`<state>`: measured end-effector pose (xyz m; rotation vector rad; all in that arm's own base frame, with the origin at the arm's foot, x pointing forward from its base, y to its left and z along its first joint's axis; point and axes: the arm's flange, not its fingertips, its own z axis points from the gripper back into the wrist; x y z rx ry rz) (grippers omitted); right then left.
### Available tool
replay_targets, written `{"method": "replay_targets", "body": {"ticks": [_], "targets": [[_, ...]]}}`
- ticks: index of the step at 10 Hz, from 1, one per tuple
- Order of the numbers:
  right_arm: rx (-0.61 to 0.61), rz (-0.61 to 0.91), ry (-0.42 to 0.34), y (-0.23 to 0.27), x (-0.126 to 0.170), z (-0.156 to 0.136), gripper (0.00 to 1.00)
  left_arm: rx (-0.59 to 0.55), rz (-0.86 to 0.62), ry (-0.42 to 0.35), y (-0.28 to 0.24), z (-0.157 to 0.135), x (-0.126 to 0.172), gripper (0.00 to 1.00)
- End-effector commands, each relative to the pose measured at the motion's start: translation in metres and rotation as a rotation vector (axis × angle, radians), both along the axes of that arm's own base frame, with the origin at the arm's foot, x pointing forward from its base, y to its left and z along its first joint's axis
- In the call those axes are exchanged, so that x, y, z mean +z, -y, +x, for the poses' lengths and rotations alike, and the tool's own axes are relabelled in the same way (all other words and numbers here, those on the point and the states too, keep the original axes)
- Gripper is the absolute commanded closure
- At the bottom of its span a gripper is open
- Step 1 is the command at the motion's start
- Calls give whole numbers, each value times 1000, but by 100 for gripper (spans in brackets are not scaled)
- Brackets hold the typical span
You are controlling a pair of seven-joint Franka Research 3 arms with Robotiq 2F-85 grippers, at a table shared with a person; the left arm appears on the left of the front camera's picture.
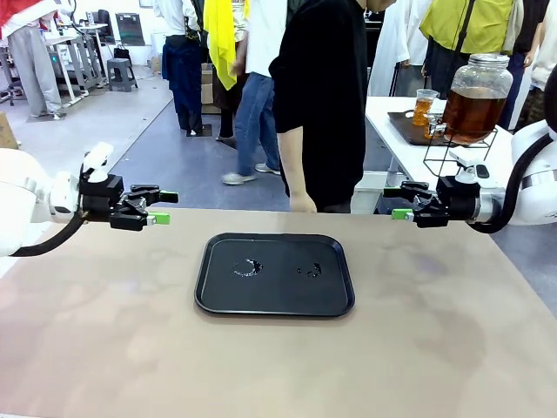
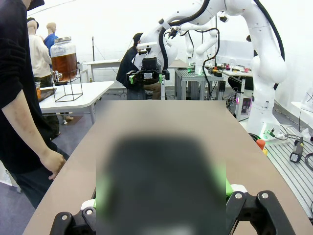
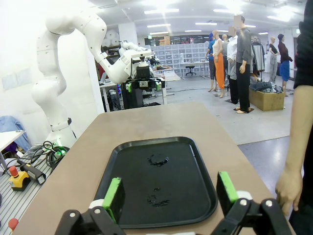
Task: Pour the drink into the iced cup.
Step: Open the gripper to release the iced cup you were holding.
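While both arms are held level above the brown table (image 1: pixel 104 331), the left gripper (image 1: pixel 162 207) is seen at the left side of the front view, its green-padded fingers spread apart with nothing between them, pointed toward the middle. In the left wrist view that gripper's own fingers (image 2: pixel 100 193) are blurred at the bottom edge, again with nothing held.

At the table's centre a black tray (image 1: pixel 209 296) lies flat, and two small wet patches are seen on its floor, one left of middle and one right of middle. In the right wrist view the same tray (image 3: pixel 200 196) is seen just beyond the fingertips, with the wet marks along its midline.

Behind the far edge a person in a black top (image 1: pixel 322 96) is standing, one hand (image 1: pixel 303 204) hanging at the table's rim.

Further right, the right gripper (image 1: pixel 399 203) is held with its jaws released and empty, facing the left one across the tray. Its green pads (image 3: pixel 113 196) are shown wide apart in the right wrist view.

The drink (image 1: pixel 474 111), an amber liquid, is held in a lidded glass dispenser jar (image 1: pixel 481 71) on a black wire stand (image 1: pixel 435 157), set on a white side table (image 1: pixel 392 113) behind the right arm, well apart from the tray. A glass cup (image 1: pixel 424 106) with amber liquid stands just beside the jar's tap. The jar (image 2: pixel 64 58) is also seen far off in the left wrist view.
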<state>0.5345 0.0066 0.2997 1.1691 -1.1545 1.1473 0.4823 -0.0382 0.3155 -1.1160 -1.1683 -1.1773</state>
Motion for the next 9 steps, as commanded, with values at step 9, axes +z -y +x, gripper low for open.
{"method": "replay_targets", "body": {"ticks": [9], "targets": [[4, -1, 2, -2, 3, 1, 0, 1, 2, -4, 2, 0, 1, 0]]}}
